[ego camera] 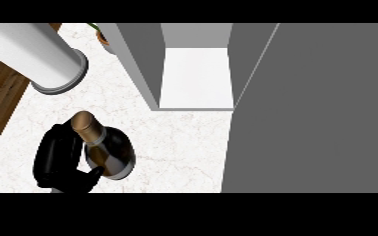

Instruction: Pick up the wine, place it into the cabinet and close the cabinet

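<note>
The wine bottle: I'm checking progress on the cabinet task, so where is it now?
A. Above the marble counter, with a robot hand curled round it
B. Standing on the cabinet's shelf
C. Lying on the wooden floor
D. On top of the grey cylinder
A: the wine bottle is held above the marble counter with the left robot hand curled round it; the open cabinet holds nothing.

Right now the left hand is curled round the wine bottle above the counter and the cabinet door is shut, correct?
Not quite. The head view shows the left hand curled round the wine bottle above the counter, but the cabinet stands open, its door swung out.
</note>
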